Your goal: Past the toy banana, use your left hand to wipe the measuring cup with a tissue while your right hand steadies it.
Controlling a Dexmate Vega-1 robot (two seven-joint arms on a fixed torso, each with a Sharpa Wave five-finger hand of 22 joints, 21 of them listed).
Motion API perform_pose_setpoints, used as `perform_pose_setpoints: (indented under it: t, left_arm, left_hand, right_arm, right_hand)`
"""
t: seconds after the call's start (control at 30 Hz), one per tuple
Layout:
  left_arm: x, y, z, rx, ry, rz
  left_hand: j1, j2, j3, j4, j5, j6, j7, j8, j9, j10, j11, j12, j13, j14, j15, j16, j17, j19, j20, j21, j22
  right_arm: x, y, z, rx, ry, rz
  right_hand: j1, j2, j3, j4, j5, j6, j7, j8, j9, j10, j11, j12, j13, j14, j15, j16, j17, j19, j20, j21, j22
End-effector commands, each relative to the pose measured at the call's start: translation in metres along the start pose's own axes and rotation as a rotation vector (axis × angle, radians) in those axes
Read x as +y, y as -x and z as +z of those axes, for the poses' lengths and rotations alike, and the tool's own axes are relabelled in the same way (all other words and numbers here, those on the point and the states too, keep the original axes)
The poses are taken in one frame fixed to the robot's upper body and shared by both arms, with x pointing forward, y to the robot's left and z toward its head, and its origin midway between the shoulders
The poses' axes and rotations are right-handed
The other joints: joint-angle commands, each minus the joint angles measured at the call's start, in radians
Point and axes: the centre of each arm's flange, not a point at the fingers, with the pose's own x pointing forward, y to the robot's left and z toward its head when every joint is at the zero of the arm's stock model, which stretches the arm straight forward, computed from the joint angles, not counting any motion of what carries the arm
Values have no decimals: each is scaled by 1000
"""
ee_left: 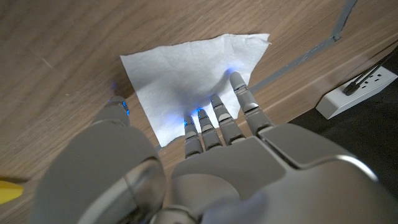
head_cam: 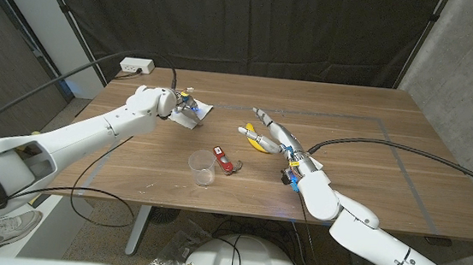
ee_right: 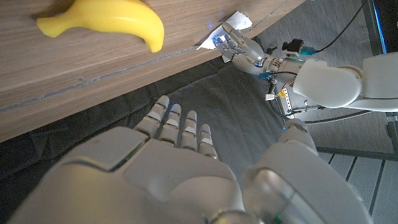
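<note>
nearest the robot, the measuring cup (head_cam: 202,167), a clear plastic one, stood upright by the table's (head_cam: 362,173) front edge, with a small red object (head_cam: 223,160) lying just beside it on the right. neither hand touched the cup.

a little farther in, on the right, the right hand (head_cam: 281,137) reached out over the wood with its fingers straight and spread, holding nothing. the toy banana (head_cam: 257,139) lay just beside those fingers, on their left; whether they touched it could not be told from the head view. in the right wrist view the right hand (ee_right: 177,158) showed its fingers apart and empty, with the banana (ee_right: 109,18) lying beyond their tips. the cup sat nearer the robot than this hand and to its left, apart from it.

farther back on the left, the left hand (head_cam: 183,104) was lowered onto the white tissue (head_cam: 195,114), well apart from the cup. the left wrist view showed the left hand (ee_left: 205,140) with its fingertips (ee_left: 238,83) pressed onto the tissue (ee_left: 186,68), which lay spread flat on the wood; the thumb came down at the sheet's edge. the fingers were only slightly bent, not closed round the sheet.

at the far left corner lay a white power strip (head_cam: 136,66).
</note>
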Motion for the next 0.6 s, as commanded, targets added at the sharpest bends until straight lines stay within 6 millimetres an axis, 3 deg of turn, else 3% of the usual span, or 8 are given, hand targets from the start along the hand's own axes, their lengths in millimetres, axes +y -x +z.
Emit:
perform_pose_setpoints:
  t: [0.03, 0.23, 0.37, 0.57, 0.6]
  left_arm:
    - [5, 18, 10, 11, -66, 61]
    - [5, 22, 17, 101, -151, 119]
    - [3, 18, 15, 179, -184, 87]
    - [-4, 3, 11, 186, -191, 72]
    - [-4, 3, 11, 185, -191, 73]
  left_hand:
    - [55, -11, 10, -33, 13, -20, 5, 7, 1, -19, 15, 9, -1, -7, 8, 4, -8, 51, -10, 6, 1]
    - [119, 5, 29, -65, 22, -31, 7, 13, 0, -24, 3, 15, -2, -14, 7, 6, -16, 76, -10, 6, 0]
    - [127, 11, 31, -68, 23, -31, 8, 15, 0, -9, 16, 23, -3, -12, 5, 9, -17, 87, -9, 7, 0]
    - [131, 13, 31, -70, 23, -18, 9, 23, 0, 0, 5, 27, -4, -9, 4, 12, -19, 96, -19, 6, -1]
    - [136, 16, 33, -72, 24, -17, 7, 24, 0, 2, 16, 28, -4, -9, 4, 12, -19, 97, -21, 5, -1]
  right_arm:
    - [-3, 5, -1, 7, 3, -19]
    - [-4, 5, -2, 2, -2, -17]
    - [-5, 5, -3, 3, -6, -19]
    - [-9, 2, -4, 0, -5, -18]
    - [-9, 2, -4, 0, -5, -17]
  right_hand:
    - [-4, -6, -5, 0, 8, 3, -3, 6, 1, 7, -2, 7, 5, 4, -2, 5, 5, 4, -8, -1, 3]
    - [-10, -4, -7, 3, 8, 6, -4, 7, 1, 9, -1, 7, 5, 5, -3, 6, 6, 5, -8, -1, 3]
    - [-13, -3, -8, 5, 9, 5, -5, 7, 1, 9, -1, 8, 5, 6, -3, 7, 7, 5, -8, -2, 3]
    - [-18, -2, -11, 8, 9, 7, -6, 7, 1, 10, -1, 8, 5, 6, -2, 7, 7, 4, -7, -2, 3]
    - [-19, -2, -11, 8, 9, 6, -6, 7, 1, 10, -1, 8, 5, 6, -3, 7, 7, 4, -8, -3, 3]
